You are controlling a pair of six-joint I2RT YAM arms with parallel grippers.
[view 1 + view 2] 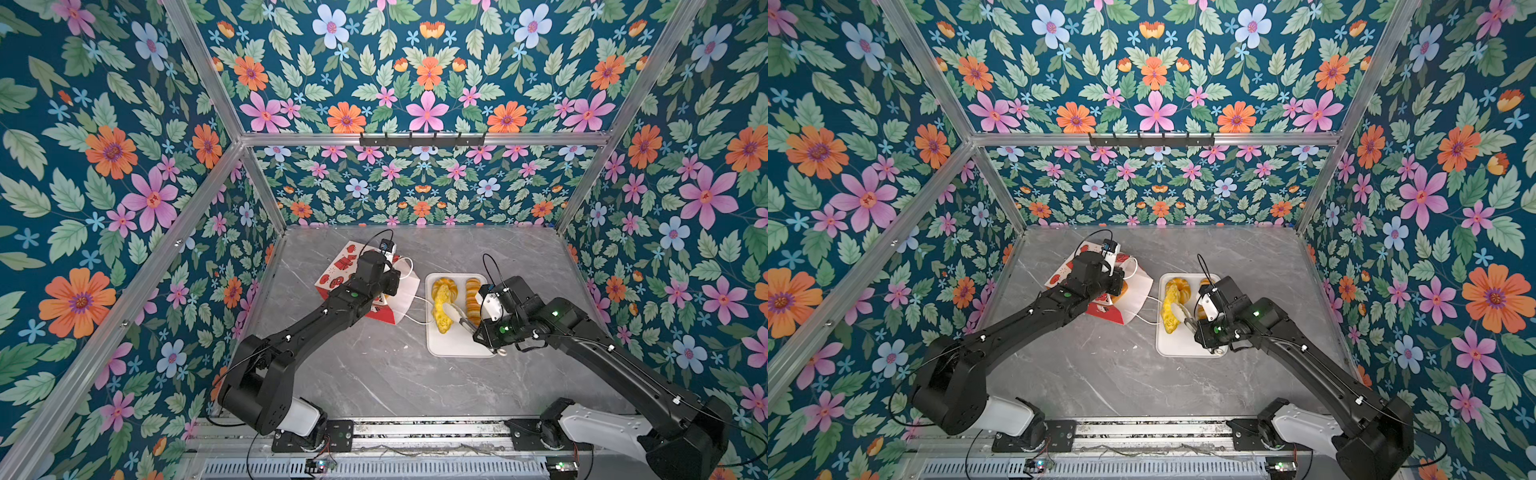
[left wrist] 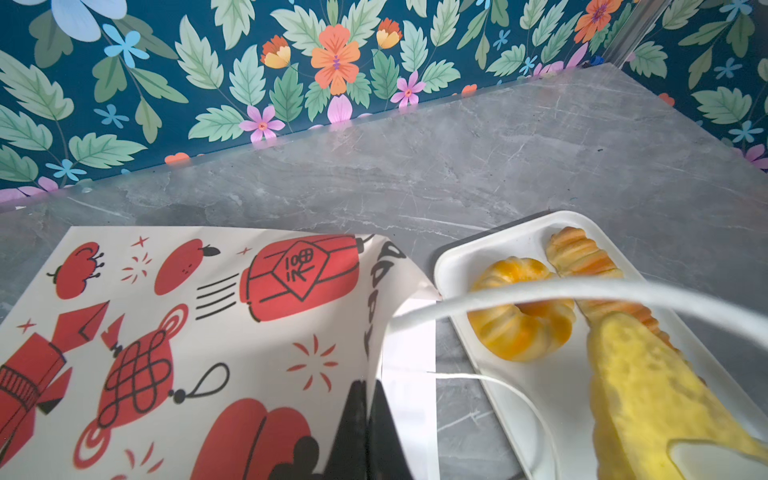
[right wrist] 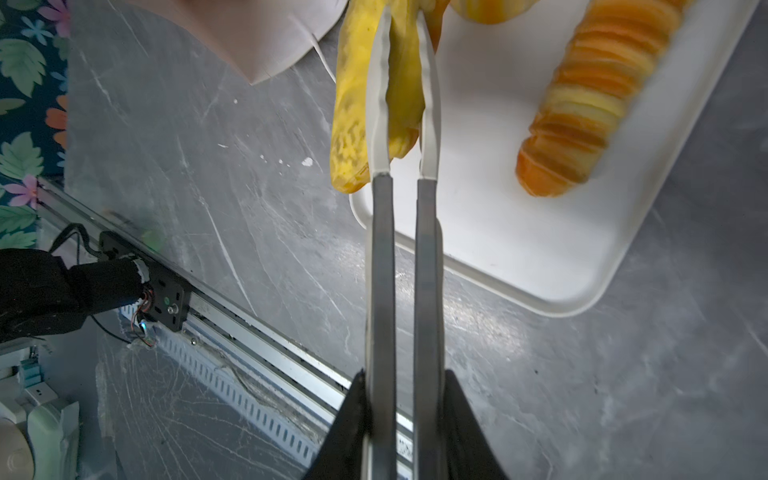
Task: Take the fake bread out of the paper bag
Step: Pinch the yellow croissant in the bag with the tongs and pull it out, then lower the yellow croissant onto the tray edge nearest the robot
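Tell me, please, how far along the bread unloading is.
Done: a ring bun and a ridged loaf lie on the white tray. In hand: the right end effector grips tongs pinching a yellow pastry at the tray's edge, while the left end effector, shut, pinches the paper bag. Left: set it down; whether more bread is inside the bag is hidden.

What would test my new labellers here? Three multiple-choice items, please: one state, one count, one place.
1. The tongs are: A clamped on the yellow pastry; B empty; C lying flat.
2. Breads at the tray: A one; B three; C five.
3. The ring bun lies: A in the tongs; B under the loaf; C on the tray.
Key: A, the white tips pinch the pastry; B, pastry, bun and loaf show there; C, the bun rests on the tray's floor.
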